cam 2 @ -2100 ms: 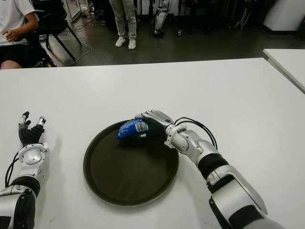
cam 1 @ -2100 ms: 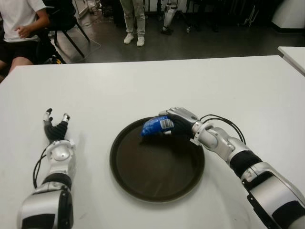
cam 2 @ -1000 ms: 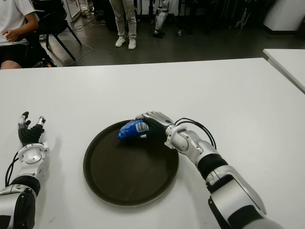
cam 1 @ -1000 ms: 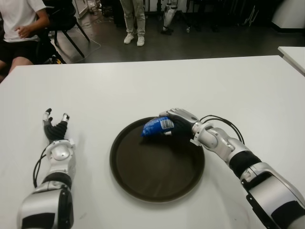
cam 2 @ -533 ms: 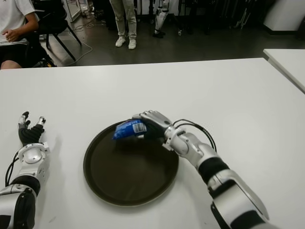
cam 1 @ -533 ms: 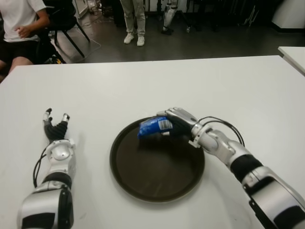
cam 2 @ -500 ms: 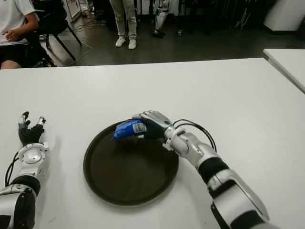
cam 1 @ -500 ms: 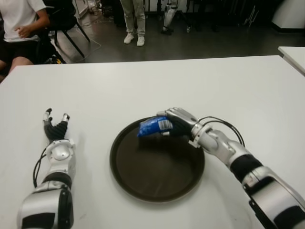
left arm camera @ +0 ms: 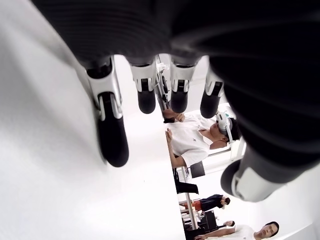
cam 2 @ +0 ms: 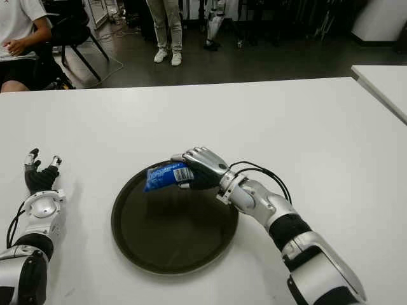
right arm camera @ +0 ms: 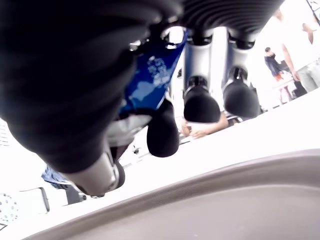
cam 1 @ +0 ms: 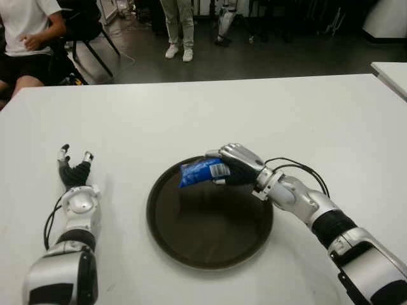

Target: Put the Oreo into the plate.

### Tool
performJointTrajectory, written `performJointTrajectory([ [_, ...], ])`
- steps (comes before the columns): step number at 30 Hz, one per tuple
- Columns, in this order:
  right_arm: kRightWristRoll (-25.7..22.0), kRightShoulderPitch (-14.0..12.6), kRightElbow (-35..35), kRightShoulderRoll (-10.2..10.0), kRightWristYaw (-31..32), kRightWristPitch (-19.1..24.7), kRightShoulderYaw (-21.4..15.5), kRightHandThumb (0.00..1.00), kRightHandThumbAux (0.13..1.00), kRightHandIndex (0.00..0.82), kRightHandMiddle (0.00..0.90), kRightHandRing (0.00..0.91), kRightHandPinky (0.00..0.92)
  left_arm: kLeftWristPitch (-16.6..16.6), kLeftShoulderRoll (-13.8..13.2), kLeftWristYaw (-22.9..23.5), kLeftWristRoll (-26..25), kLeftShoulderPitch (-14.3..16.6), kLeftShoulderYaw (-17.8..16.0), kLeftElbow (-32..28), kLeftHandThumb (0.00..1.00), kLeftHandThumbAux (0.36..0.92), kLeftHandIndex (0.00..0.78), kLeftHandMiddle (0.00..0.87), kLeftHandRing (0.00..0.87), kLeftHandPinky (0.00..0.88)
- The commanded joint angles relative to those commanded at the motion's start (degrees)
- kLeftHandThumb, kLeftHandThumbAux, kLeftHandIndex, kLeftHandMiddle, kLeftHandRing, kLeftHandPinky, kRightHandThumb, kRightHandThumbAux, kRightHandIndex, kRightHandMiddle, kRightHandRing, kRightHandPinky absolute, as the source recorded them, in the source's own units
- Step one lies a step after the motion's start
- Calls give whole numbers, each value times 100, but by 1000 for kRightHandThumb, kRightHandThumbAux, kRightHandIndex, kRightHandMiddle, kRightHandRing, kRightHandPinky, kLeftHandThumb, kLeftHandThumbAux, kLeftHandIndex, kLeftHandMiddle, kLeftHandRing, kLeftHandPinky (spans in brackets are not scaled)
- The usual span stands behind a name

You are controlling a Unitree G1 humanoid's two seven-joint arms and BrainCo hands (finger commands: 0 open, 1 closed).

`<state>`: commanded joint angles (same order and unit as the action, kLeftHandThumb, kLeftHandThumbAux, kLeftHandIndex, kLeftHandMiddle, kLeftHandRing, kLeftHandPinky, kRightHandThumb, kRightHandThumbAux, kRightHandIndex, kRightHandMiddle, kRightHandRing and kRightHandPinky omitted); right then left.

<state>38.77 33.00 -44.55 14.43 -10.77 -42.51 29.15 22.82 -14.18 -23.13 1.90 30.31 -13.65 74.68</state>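
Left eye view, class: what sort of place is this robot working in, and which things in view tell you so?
Probably a robotics lab or demo room. A plain white table fills the front; behind it a seated person watches, someone stands on a dark floor, and another robot's legs appear near the back.

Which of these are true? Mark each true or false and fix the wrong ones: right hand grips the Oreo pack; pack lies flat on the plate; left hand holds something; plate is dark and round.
1. The right hand grips the blue Oreo pack. True.
2. The pack lies flat on the plate. False: it is held in the fingers above the plate's far rim.
3. The left hand holds something. False: its fingers are spread and empty, left of the plate.
4. The plate is dark and round. True.
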Motion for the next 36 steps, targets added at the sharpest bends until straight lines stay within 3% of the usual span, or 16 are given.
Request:
performJointTrajectory([
  [36,48,171,-537,-166,-325,-167,23,716,726,431,814,833,840,11,-12,32,-43,-7,-32,12,395,642,22,30,44,80],
])
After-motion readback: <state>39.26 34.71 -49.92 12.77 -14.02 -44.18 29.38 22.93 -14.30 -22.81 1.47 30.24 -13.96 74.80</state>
